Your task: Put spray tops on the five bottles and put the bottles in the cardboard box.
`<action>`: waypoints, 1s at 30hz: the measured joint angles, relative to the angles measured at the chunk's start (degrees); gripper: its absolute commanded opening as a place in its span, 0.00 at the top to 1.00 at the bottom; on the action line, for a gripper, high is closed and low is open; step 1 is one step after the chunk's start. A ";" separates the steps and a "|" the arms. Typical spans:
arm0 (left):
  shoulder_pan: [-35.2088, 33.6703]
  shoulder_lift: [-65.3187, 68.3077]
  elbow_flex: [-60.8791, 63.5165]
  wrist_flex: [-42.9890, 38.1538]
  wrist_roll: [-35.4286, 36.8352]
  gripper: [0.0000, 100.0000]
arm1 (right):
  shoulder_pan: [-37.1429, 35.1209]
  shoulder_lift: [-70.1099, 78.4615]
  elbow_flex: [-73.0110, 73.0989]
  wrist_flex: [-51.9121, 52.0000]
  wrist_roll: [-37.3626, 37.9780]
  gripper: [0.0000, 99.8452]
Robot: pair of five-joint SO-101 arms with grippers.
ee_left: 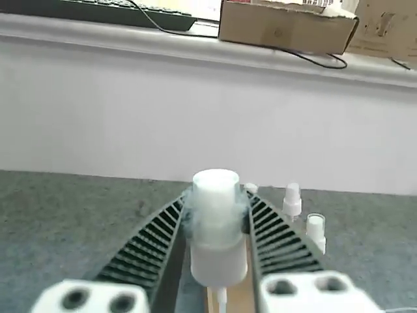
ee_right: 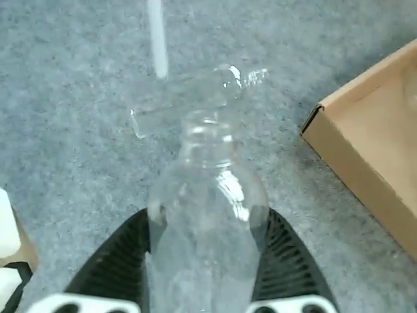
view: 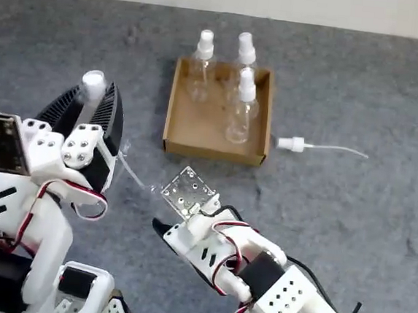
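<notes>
bottles (view: 239, 104): three capped in cardboard box (view: 173, 128), fourth bottle (ee_right: 205, 195) bare-necked, clamped in right gripper (ee_right: 207, 220), spray top (ee_left: 216, 222) clamped in left gripper (ee_left: 215, 203), spare top (view: 292, 143) loose.

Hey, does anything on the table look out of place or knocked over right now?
Two things. A loose spray top lies on the carpet beside the cardboard box, tube trailing away. A topless bottle lies on its side just ahead of the right claw.
</notes>
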 measured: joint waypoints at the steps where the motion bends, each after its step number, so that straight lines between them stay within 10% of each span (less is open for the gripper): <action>1: 0.00 0.00 1.05 -0.79 0.00 1.00 | 0.00 0.00 0.00 0.00 0.00 1.00; 17: 4.31 -0.35 8.97 -7.38 2.20 1.00 | 0.00 0.00 0.00 0.00 0.00 1.00; 30: 9.14 0.26 9.49 2.64 2.64 1.00 | 0.09 -0.35 0.00 0.00 -4.48 1.00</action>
